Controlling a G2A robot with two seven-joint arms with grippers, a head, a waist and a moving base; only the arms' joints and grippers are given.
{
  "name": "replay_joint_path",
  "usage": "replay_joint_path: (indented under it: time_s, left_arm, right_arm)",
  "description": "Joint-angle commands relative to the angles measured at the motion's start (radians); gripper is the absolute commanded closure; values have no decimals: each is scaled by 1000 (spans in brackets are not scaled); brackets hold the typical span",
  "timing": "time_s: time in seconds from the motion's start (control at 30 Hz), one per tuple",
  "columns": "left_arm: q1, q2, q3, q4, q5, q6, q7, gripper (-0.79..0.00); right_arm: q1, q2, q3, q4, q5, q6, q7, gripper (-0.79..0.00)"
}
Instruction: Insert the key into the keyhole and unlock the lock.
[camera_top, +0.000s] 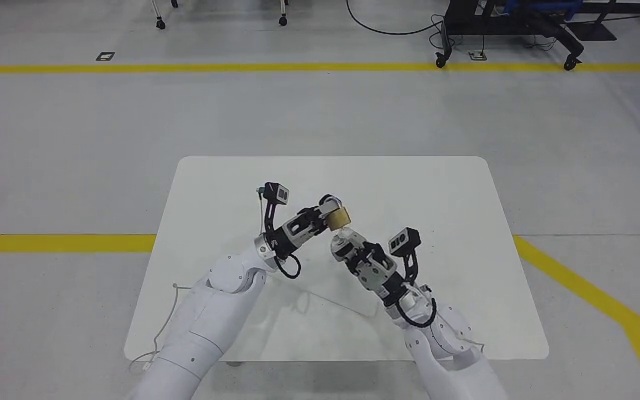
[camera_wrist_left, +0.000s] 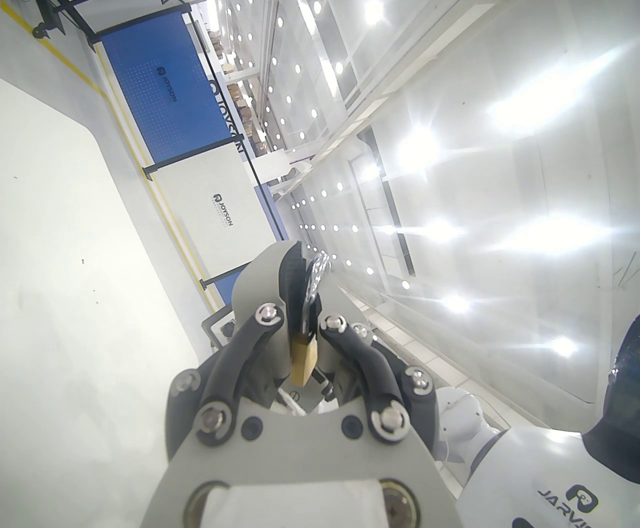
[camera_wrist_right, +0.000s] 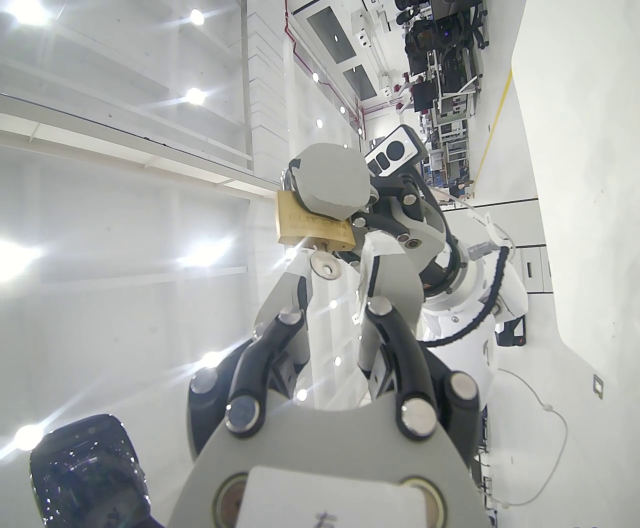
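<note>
while left jaws clamp lock (camera_wrist_right: 312, 225), key (camera_wrist_right: 325, 267) sits in its base.

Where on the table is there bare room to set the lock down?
Bare: the far strip of the table beyond the lock, and the patches either side of the grippers, toward the table's side edges. Crowded: the middle, where the left gripper holding the lock and the right gripper meet above the surface.
</note>
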Motion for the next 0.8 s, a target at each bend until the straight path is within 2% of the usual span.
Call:
replay_joint_path:
  time_s: [0.0,0.5,0.77]
  left_arm:
    - [0,0,0,-1,2,2,-1,0]
    - [-8,0,-11,19,-2,-42,-42,0]
    - [-13,7,-40,28,-7,-62,-54,0]
  right_arm:
    - [-2,0,1,-1,0,-9,-1,0]
    - [11,-1,8,30,99,20,44,0]
    - [-12,4,41,3,122,12,62,0]
